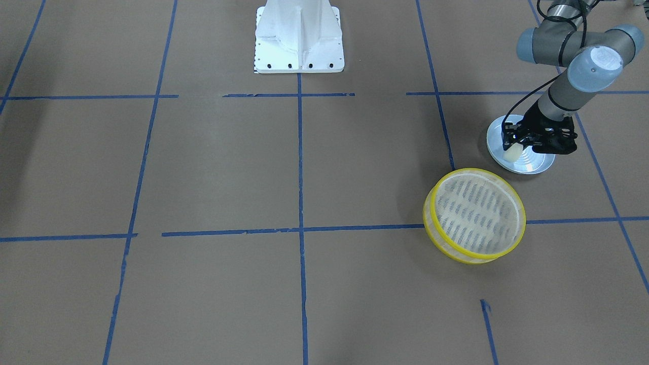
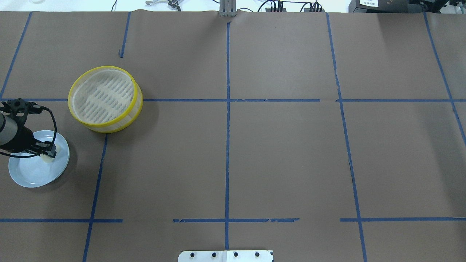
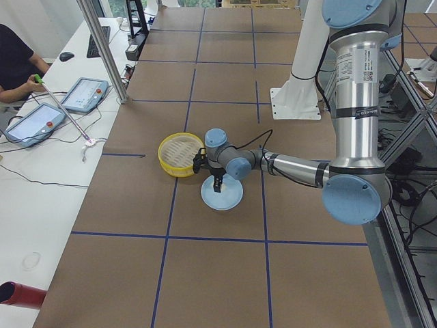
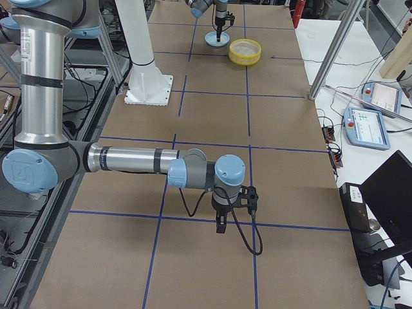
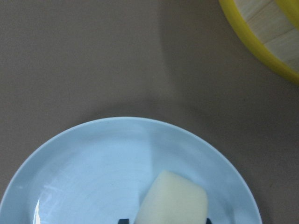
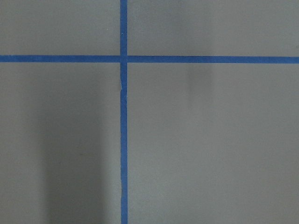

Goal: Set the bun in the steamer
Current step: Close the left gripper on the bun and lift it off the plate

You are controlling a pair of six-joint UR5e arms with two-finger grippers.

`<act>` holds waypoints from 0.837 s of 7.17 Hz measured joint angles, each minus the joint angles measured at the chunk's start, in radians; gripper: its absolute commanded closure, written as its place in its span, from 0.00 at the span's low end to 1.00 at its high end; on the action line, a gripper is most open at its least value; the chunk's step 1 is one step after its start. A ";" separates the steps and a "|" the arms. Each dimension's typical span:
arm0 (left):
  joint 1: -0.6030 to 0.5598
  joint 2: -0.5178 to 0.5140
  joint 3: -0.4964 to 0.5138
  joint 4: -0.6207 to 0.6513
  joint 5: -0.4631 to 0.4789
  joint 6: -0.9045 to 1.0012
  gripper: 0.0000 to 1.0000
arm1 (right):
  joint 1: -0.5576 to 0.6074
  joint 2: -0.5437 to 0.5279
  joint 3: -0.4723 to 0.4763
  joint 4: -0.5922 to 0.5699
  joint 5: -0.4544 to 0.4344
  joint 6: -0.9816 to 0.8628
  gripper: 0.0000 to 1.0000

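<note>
The cream-white bun (image 1: 513, 153) sits between the fingers of my left gripper (image 1: 514, 146) just over the pale blue plate (image 1: 533, 165). The gripper is closing on the bun. In the left wrist view the bun (image 5: 174, 200) is tilted above the plate (image 5: 93, 158). The yellow-rimmed steamer (image 1: 476, 171) stands beside the plate, empty, a short way from it; the overhead view shows its rim (image 2: 105, 67) too. My right gripper (image 4: 221, 226) hangs over bare table far from these things; I cannot tell whether it is open or shut.
Brown paper with blue tape lines covers the table. The white robot base (image 1: 299, 38) stands at the table's middle edge. An operator with tablets (image 3: 41, 119) sits at a side desk beyond the steamer.
</note>
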 measured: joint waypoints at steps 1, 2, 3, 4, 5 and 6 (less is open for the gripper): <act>-0.001 0.000 -0.002 0.000 0.000 0.002 0.70 | 0.000 0.000 0.000 0.000 0.000 0.000 0.00; -0.002 0.000 -0.004 0.000 0.000 0.009 0.72 | 0.000 0.000 0.000 0.000 0.000 0.000 0.00; -0.003 0.002 -0.007 0.000 0.000 0.016 0.72 | 0.000 0.000 0.000 0.000 0.000 0.000 0.00; -0.006 0.006 -0.013 0.001 0.000 0.029 0.72 | 0.000 0.000 0.000 0.000 0.000 -0.001 0.00; -0.015 0.014 -0.031 0.010 -0.003 0.059 0.72 | 0.000 0.000 0.000 0.000 0.000 0.000 0.00; -0.033 0.029 -0.070 0.041 -0.006 0.099 0.72 | 0.000 0.000 0.000 0.000 0.000 0.000 0.00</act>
